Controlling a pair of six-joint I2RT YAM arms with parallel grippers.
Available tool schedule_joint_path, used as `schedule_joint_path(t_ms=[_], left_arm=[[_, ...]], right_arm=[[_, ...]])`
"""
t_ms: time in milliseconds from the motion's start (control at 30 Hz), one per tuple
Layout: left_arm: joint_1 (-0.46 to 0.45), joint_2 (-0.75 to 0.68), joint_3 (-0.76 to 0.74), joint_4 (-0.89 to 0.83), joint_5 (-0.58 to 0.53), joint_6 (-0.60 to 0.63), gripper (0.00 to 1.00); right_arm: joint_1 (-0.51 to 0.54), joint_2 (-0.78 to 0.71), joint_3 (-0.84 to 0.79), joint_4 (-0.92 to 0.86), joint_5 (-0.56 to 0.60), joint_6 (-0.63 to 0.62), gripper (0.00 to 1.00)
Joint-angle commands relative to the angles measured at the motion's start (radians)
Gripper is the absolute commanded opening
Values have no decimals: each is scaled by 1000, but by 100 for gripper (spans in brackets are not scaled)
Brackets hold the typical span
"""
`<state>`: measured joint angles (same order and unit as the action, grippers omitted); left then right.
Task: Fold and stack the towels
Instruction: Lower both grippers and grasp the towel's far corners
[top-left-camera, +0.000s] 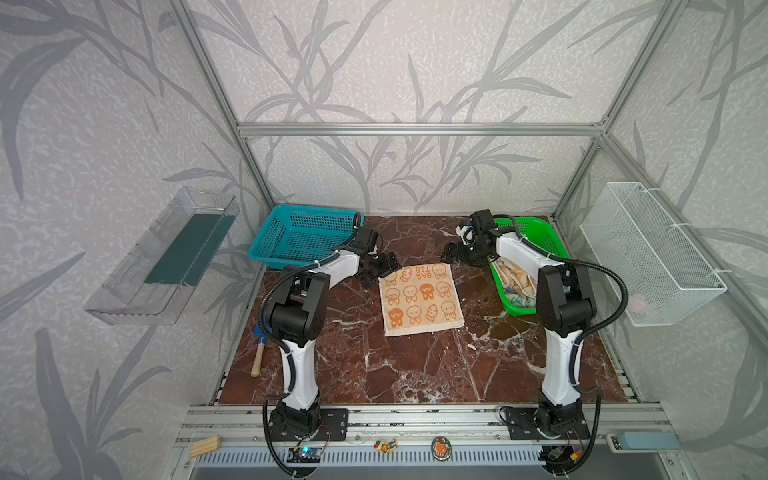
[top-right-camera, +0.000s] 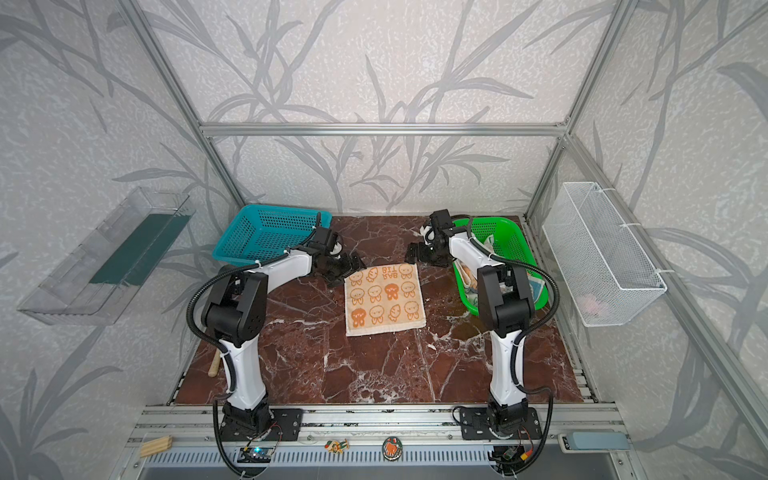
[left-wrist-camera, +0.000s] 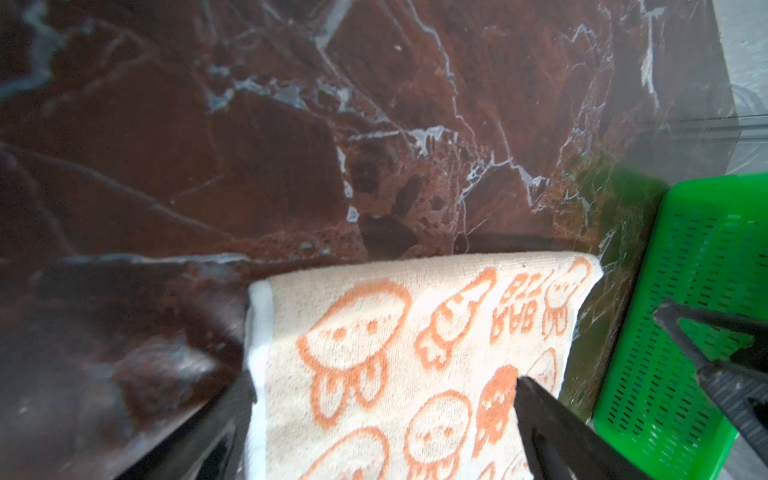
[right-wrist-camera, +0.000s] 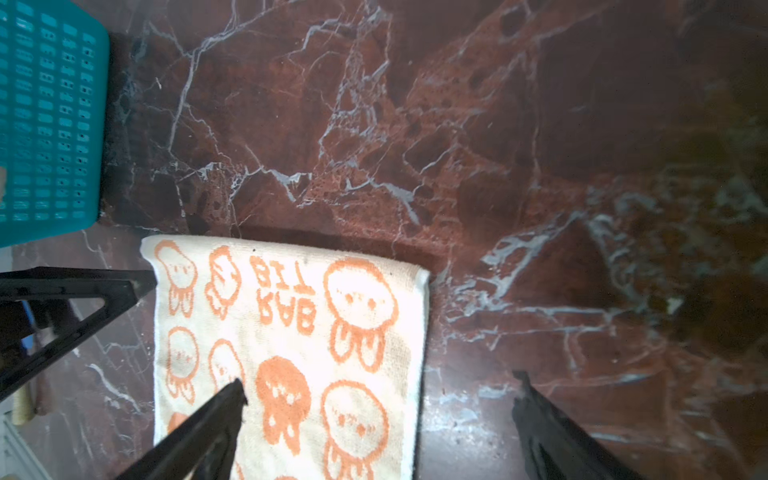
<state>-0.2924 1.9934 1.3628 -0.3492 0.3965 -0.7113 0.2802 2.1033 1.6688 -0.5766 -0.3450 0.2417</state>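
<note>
Red-brown marble tabletop (top-left-camera: 415, 374), glossy and veined, carries the orange-bunny towel (top-left-camera: 422, 299), which lies flat at its centre between the two arms.

Left gripper (top-left-camera: 380, 270): jaws spread wide, empty, poised at the towel's far left corner. Right gripper (top-left-camera: 455, 251): likewise wide and empty, at the far right corner. Contact with the cloth cannot be confirmed.

Risks, as judged:
- On so slick a surface the towel may slide rather than lift.
- A pinch that takes one corner ahead of the other would skew the fold.
- The right arm works just beside the green basket (top-left-camera: 548, 245), where the other towels (top-left-camera: 515, 278) lie bunched. A snag there is possible.

Surroundings:
- clear tray (top-left-camera: 158, 266) on the left wall
- wooden-handled tool (top-left-camera: 258, 357) at the table's left edge
- teal basket (top-left-camera: 299, 237) at far left
- white wire basket (top-left-camera: 652, 257) on the right wall
- leaf-patterned panels (top-left-camera: 374, 62) set in an aluminium frame (top-left-camera: 415, 129)
</note>
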Motion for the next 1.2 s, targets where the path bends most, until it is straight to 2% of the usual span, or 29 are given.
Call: schedule_joint_path(t_ms=[0,200,500,767,867,1067,1167], left_arm=[[-4,-54,-16,-40,-19,35,99],[-3,-61,-16,-59,-31,44,99],[-4,-81,-23,-78,-42,53,99],[-4,-88,-47,-72,-37,50,99],[-4,-92,-53,-73,-41,52,99],[-4,-91,-48,-92,-51,65,99],[-4,-81,-15,-130,-77,81,99]], right_arm=[[13,51,56,-68,67,-71,97],[32,150,183,-138,105,-134,81],[50,237,277,-181,157,-179,59],[56,290,310,-198,179,-187,46],[55,307,324,-202,176,-187,35],[62,337,345,-221,170,-186,27],[63,336,328,-211,169,-182,20]])
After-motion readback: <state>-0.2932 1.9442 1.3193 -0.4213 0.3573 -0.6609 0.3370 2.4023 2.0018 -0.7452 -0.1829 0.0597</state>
